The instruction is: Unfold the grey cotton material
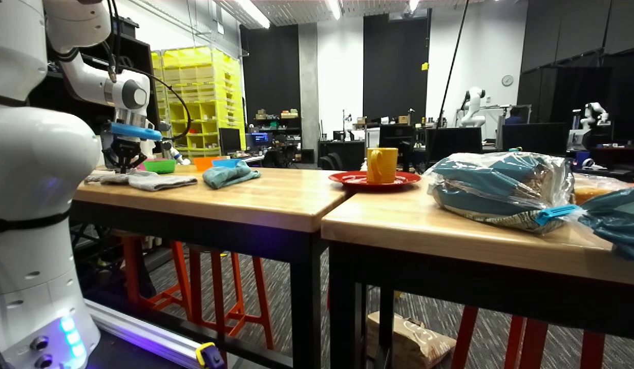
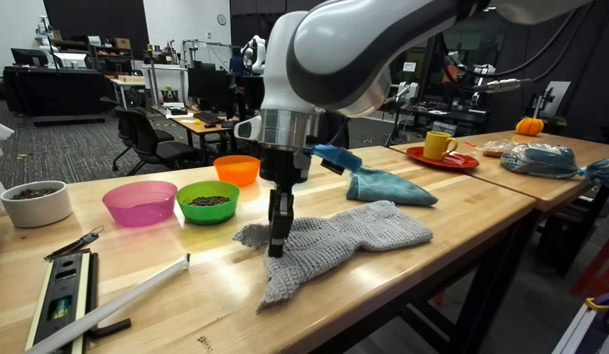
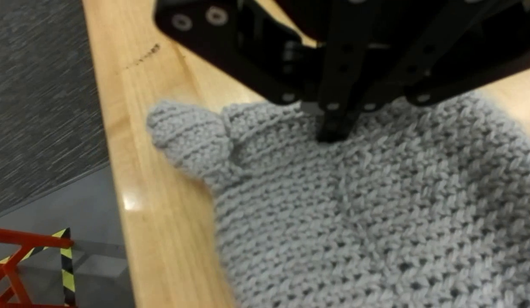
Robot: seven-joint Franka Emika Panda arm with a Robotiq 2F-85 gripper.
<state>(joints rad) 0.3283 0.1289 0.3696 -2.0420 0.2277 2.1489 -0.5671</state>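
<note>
The grey knitted cloth (image 2: 329, 241) lies rumpled and partly folded on the wooden table, with a narrow waist and loose corners. It shows in both exterior views (image 1: 161, 181) and fills much of the wrist view (image 3: 316, 222). My gripper (image 2: 276, 250) points straight down at one end of the cloth, at table height. Its fingers are together, with the tips (image 3: 332, 133) in the cloth, and folds run toward them. It appears to pinch the cloth. The tips are partly hidden by the knit. The gripper also shows in an exterior view (image 1: 123, 169).
A teal cloth (image 2: 385, 188) lies beside the grey one. Green (image 2: 208, 202), pink (image 2: 139, 202), orange (image 2: 237, 170) and white (image 2: 36, 204) bowls stand behind. A spirit level (image 2: 63, 300) and a white stick (image 2: 122, 302) lie nearby. A red plate (image 2: 464, 161) holds a yellow mug (image 2: 436, 145).
</note>
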